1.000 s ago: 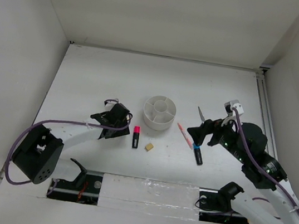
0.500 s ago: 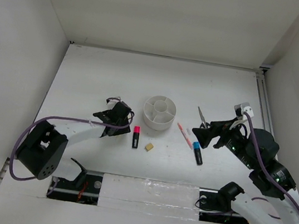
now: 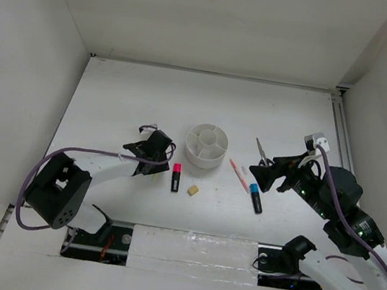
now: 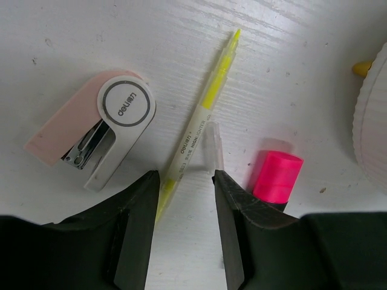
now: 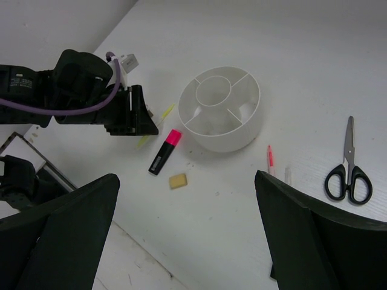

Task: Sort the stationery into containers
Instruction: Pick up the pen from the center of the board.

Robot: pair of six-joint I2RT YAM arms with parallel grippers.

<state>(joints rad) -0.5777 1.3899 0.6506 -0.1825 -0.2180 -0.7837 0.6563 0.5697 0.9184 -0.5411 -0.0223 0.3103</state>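
The round white organizer [image 3: 206,145] stands mid-table with its compartments bare in the right wrist view [image 5: 222,109]. My left gripper [image 3: 152,155] is open and low over a thin yellow pen [image 4: 199,118]. The pen's lower end lies between its fingertips [image 4: 185,178], against the left finger [image 4: 142,211]. A pink-capped marker [image 3: 175,176] lies just right of it [image 4: 277,176]. A tan eraser [image 3: 193,189], a pink pen [image 3: 238,174], a blue-capped marker [image 3: 255,198] and black scissors [image 3: 259,151] lie on the table. My right gripper [image 3: 266,172] is open, empty and raised [image 5: 187,199].
A pink and white stapler [image 4: 97,136] lies left of the yellow pen. A clear pen cap [image 4: 213,148] lies beside the pen. White walls enclose the table on three sides. The organizer's rim [image 4: 372,121] is close on the left gripper's right.
My right arm has risen slightly. My left gripper has closed a little.
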